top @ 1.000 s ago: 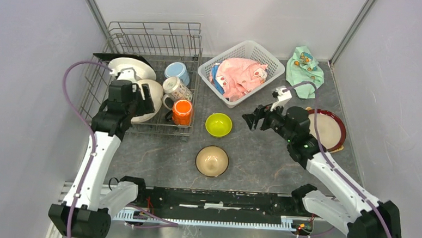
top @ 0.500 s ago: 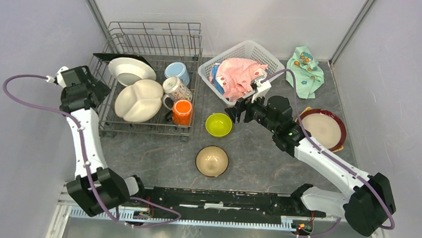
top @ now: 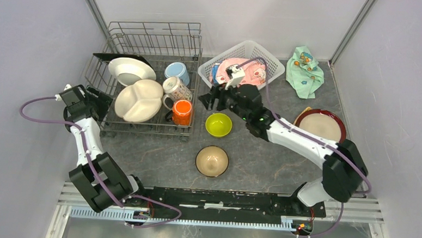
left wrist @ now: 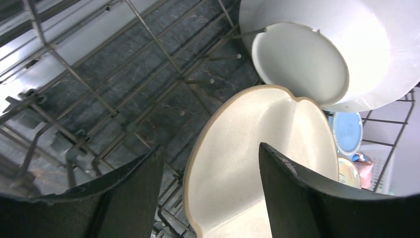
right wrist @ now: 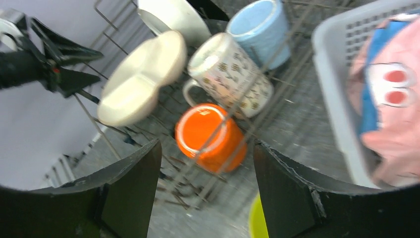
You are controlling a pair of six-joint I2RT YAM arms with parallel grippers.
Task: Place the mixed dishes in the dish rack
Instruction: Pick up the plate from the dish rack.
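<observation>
Plainly both gape empty: left claw (left wrist: 209, 148) at wire rack (top: 153, 39), right claw (right wrist: 207, 144) near orange mug (right wrist: 210, 134).

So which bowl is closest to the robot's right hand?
The lime-green bowl. It sits right by the open right gripper, while the tan bowl lies farther away from it.
</observation>
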